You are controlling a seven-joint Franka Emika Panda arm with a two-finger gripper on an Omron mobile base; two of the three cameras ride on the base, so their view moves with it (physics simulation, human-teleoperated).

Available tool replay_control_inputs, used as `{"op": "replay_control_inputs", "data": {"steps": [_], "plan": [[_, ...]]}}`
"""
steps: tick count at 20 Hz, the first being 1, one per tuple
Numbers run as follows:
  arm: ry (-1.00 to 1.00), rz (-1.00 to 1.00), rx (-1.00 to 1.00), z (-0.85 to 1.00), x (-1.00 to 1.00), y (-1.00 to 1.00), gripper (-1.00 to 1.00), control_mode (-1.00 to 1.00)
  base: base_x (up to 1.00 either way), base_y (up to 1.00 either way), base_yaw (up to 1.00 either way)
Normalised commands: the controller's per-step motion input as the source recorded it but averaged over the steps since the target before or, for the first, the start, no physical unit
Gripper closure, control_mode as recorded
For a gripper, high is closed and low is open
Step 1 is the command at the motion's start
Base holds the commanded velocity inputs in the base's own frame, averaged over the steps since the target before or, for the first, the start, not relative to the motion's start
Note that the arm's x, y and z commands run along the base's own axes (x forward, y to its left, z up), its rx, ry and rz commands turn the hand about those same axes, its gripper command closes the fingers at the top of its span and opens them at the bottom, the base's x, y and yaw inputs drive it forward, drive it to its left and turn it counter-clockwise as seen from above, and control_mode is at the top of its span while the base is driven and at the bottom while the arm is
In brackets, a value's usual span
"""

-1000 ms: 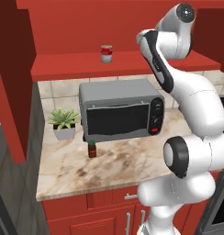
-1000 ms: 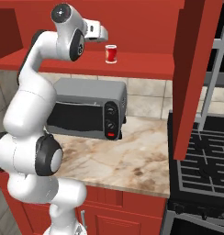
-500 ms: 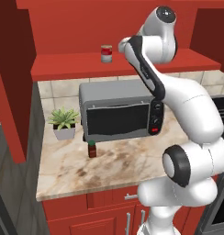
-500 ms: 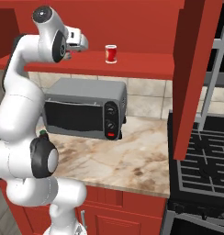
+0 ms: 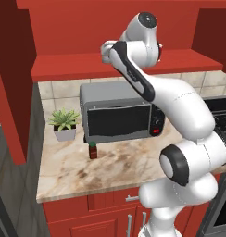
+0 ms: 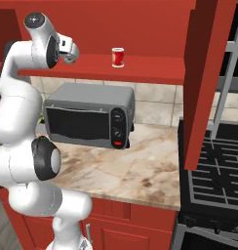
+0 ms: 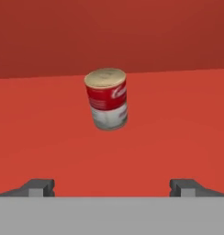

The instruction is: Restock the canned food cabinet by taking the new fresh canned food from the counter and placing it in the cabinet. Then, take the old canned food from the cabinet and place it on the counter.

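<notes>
The old canned food (image 7: pixel 106 98), with a pale lid and a red and white label, stands upright on the cabinet's red shelf board (image 7: pixel 178 119). In the right base view this can (image 6: pixel 118 57) is hidden behind the arm. My gripper (image 6: pixel 73 50) hangs at shelf height right in front of it. It (image 7: pixel 112 186) is open, with nothing between the fingertips (image 7: pixel 41 186) and the can straight ahead. A small dark red bottle with a green cap stands on the counter (image 5: pixel 128 164) in front of the toaster oven.
A grey toaster oven (image 5: pixel 119 113) (image 6: pixel 89 114) sits on the counter under the shelf, with a potted plant (image 5: pixel 65 124) to its left. An open red cabinet door (image 6: pixel 204 73) hangs at the right above the black stove (image 6: pixel 213 180).
The arm has swung, and the hand has moved left and slightly down along the shelf front, toward the can. The can and the bottle stay put.
</notes>
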Motion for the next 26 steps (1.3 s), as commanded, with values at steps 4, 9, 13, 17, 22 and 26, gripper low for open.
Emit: {"op": "replay_control_inputs", "data": {"steps": [4, 9, 13, 17, 22, 26], "plan": [[0.02, 0.04, -0.08, -0.03, 0.51, 0.09, -1.0, -1.0, 0.0, 0.0, 0.0], [0.04, 0.0, -0.06, -0.04, 0.51, 0.0, -1.0, -1.0, 0.0, 0.0, 0.0], [0.02, 0.0, -0.05, -0.05, 0.4, 0.0, -1.0, -1.0, 0.0, 0.0, 0.0], [0.03, 0.0, -0.02, -0.02, 0.28, 0.07, -1.0, -1.0, 0.0, 0.0, 0.0], [0.02, 0.0, -0.02, -0.03, 0.22, 0.23, -1.0, -1.0, 0.0, 0.0, 0.0], [0.0, 0.0, -0.01, -0.13, 0.18, 0.14, -1.0, -1.0, 0.0, 0.0, 0.0]]}}
